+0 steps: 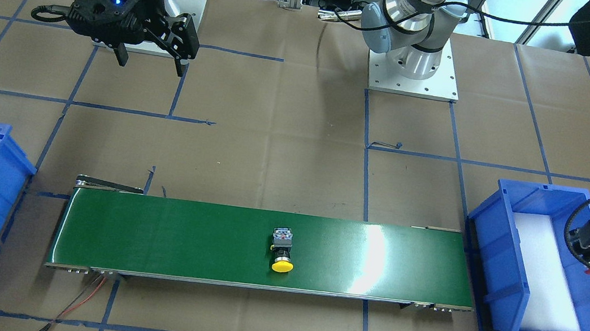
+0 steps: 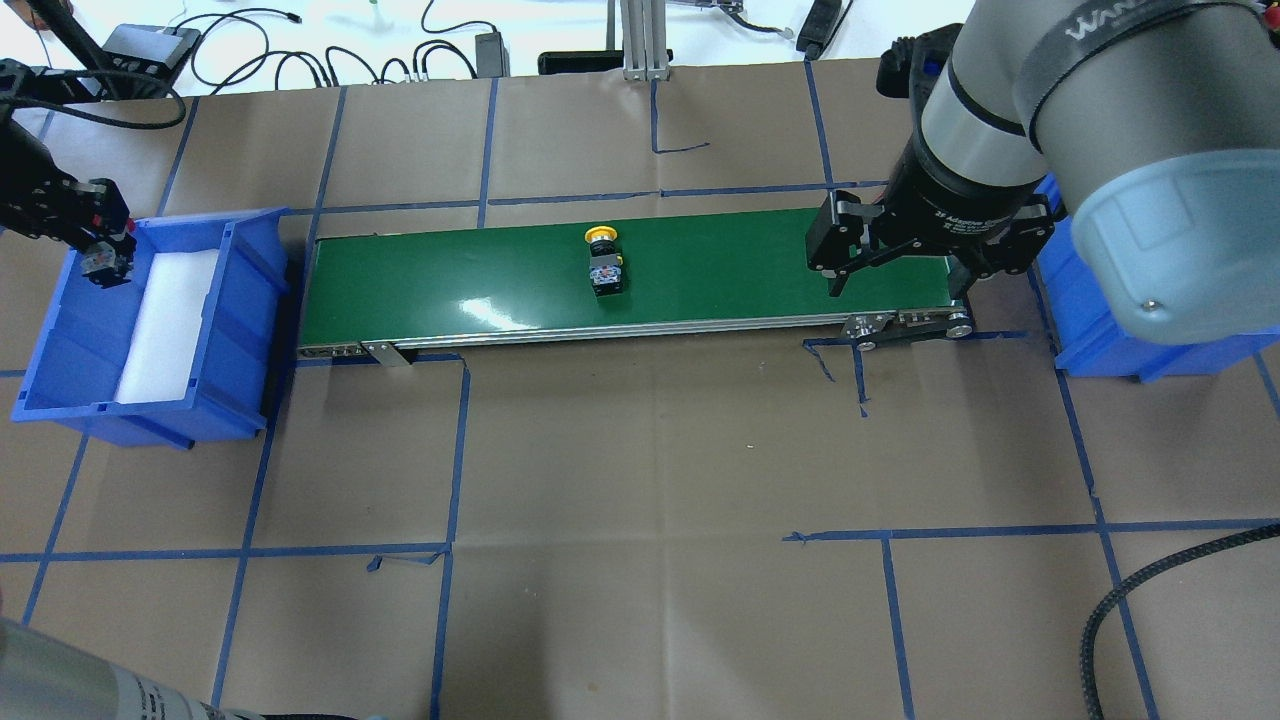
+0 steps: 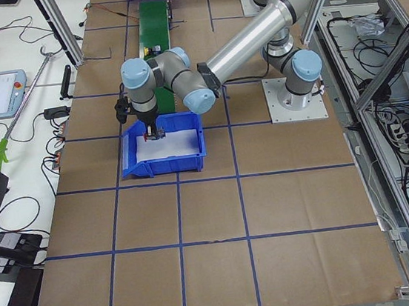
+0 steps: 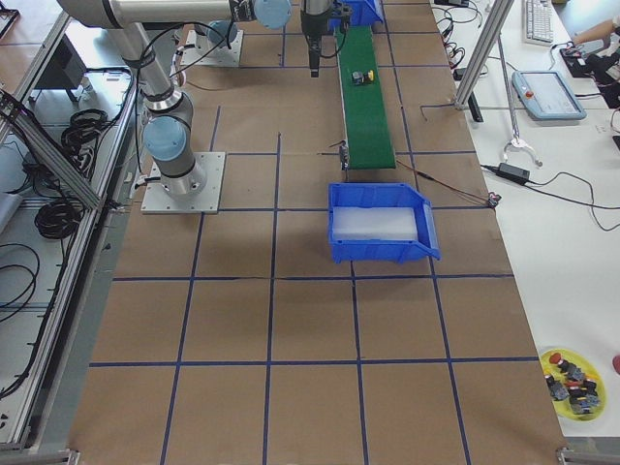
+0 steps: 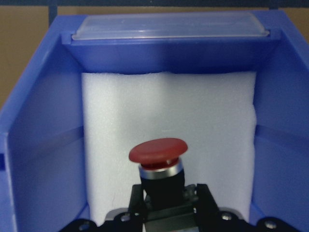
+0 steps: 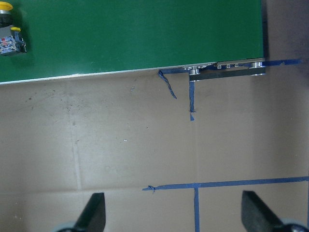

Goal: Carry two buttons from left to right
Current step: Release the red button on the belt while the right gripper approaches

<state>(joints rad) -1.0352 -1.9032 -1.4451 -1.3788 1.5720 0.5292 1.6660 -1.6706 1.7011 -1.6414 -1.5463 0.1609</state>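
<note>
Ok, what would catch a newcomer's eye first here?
Likely the green belt across the table's middle, with a yellow button lying on its side on it. Next, the left gripper shut on a red button over the blue left bin, while the right gripper hangs open near the belt's right end.

Red button (image 5: pixel 158 151): red mushroom cap, silver collar, dark body; pinched right there between the left tool's (image 5: pixel 168 200) fingers, cap pointing out ahead of the tool, held up in the air.
Yellow button (image 1: pixel 282 252): yellow mushroom cap, black-grey block body; tipped on its side on the green belt (image 1: pixel 176 241), touching neither tool, between the two, nearer the right tool (image 1: pixel 150 64).
</note>
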